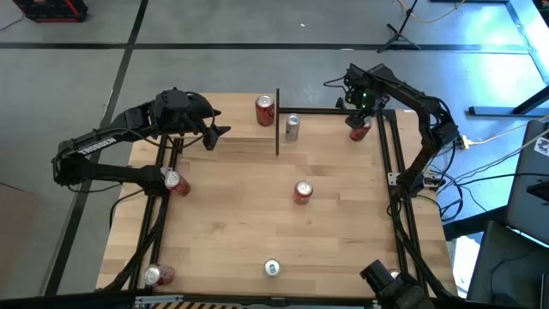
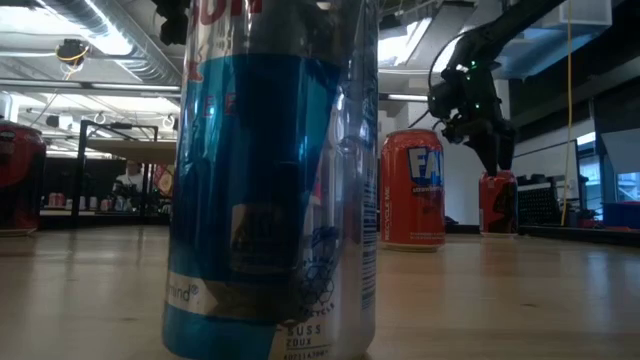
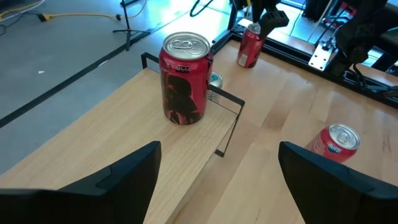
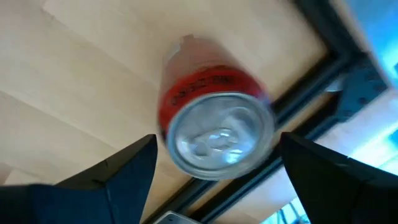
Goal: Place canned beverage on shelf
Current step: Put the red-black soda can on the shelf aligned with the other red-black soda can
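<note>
High view: shelf [image 1: 244,129] at far edge of tabletop [image 1: 257,223], red can [image 1: 265,110] upright on its board, slim silver can [image 1: 292,127] just beyond its black post. Left gripper [image 1: 213,130] near shelf, fingers spread wide, holding nothing. Right gripper [image 1: 360,110] at far right corner, directly above another red can [image 1: 359,129] — fingers wide on either side, not gripping. Further cans scattered: mid-table [image 1: 302,192], left edge [image 1: 175,181], near edge [image 1: 272,269].

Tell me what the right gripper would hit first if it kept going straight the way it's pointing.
Most likely the red can right beneath it: the right gripper has its fingers open on either side of the can's top, though depth is hard to judge.
</note>
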`<state>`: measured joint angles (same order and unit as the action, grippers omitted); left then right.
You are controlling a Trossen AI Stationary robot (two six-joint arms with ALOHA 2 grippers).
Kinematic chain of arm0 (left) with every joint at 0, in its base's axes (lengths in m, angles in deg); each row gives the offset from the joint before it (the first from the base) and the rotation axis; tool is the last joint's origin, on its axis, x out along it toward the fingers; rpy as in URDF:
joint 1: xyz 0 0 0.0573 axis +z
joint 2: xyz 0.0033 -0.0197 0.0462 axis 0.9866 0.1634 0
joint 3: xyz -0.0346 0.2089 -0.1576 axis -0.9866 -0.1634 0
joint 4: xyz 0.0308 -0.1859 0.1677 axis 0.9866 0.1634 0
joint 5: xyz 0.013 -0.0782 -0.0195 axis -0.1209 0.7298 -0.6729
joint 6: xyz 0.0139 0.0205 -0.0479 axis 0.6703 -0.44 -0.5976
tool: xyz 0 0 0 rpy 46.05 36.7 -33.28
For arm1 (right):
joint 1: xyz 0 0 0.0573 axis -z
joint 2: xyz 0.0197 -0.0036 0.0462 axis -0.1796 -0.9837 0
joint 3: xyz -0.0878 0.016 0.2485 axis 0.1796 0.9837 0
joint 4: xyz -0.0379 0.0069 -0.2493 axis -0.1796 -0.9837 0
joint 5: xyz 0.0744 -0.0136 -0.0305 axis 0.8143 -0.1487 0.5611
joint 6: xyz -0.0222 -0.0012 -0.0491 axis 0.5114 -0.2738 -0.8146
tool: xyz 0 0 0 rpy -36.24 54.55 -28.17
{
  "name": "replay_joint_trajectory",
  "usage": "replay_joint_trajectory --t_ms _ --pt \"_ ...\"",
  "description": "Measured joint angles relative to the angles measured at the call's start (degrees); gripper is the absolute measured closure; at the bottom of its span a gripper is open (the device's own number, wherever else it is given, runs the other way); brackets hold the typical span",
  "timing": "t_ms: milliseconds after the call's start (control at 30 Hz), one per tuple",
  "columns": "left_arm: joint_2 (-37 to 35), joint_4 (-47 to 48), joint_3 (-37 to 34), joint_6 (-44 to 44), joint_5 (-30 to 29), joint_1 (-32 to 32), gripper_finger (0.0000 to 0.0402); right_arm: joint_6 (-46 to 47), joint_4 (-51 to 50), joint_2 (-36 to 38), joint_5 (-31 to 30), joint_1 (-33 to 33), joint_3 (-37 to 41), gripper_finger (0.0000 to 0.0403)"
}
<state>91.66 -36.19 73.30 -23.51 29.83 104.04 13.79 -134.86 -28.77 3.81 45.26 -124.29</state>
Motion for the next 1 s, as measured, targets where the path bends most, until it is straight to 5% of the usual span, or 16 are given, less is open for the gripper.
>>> replay_joint_trajectory --t_ms 733,1000 --pt "0.0 0.0 0.0 0.0 -0.2 0.0 0.0079 -2.1 11.1 0.0 5.8 -0.1 7.9 0.0074" --pt "0.1 -0.1 0.0 0.0 -0.2 0.0 0.0079 -3.1 13.9 0.1 6.1 -0.1 7.9 0.0131"
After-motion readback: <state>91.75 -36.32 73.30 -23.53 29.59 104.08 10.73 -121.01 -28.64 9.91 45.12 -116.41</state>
